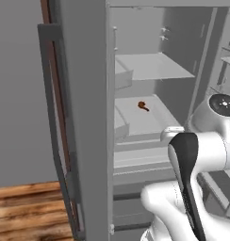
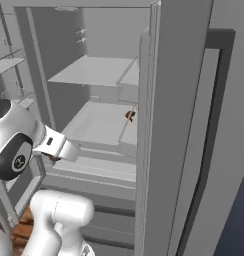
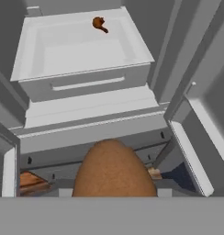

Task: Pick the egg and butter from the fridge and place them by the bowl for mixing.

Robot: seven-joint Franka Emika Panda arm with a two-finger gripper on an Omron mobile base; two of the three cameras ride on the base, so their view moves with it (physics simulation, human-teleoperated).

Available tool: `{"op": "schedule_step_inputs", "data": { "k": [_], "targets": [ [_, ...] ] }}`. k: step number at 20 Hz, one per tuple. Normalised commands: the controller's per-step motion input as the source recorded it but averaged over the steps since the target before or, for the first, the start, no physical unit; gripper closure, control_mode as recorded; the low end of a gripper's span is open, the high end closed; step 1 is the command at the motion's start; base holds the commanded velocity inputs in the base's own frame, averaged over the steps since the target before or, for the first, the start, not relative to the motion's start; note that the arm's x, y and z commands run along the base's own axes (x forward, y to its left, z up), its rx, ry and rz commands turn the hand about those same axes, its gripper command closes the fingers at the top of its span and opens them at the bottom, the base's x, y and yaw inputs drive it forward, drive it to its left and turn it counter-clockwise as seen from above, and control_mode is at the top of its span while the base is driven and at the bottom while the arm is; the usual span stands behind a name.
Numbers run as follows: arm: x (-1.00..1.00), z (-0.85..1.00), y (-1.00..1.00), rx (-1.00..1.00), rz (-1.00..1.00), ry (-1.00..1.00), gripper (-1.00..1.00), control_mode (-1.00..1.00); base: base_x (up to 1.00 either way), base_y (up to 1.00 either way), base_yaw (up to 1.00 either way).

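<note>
Egg (image 3: 114,169): a brown oval filling the bottom middle of the hand view, right at the gripper, in front of the open fridge (image 1: 88,117). It looks held, but the fingertips are hidden behind it, so I cannot tell how the jaws stand. Beyond it lie the fridge's drawer fronts and a white tray-shelf (image 3: 81,50) with a small brown thing (image 3: 99,24) near its back. No butter or bowl to be made out here. In the base views the arm (image 1: 192,160) is bent low before the fridge. Judging by this, the egg leg is under way: next comes carrying it clear of the doors and toward the bowl, keeping it level.
</note>
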Motion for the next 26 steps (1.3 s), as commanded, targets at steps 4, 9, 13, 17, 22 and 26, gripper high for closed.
{"op": "schedule_step_inputs", "data": {
  "k": [4, 9, 13, 17, 22, 26],
  "targets": [
    [0.00, 0.00, 0.00, 0.00, 0.00, 0.00, 1.00, 1.00, -0.68, 0.34, -0.01],
    [0.00, 0.00, 0.00, 0.00, 0.00, 0.00, 1.00, 1.00, -0.49, 0.45, 0.00],
    [0.00, 0.00, 0.00, 0.00, 0.00, 0.00, 1.00, 1.00, -0.46, 0.56, 0.01],
    [0.00, 0.00, 0.00, 0.00, 0.00, 0.00, 1.00, 1.00, -0.36, 0.68, 0.09],
    [0.00, 0.00, 0.00, 0.00, 0.00, 0.00, 1.00, 1.00, -0.37, 0.51, 0.25],
    [0.00, 0.00, 0.00, 0.00, 0.00, 0.00, 1.00, 1.00, -0.44, 0.32, 0.35]
  ]
}}
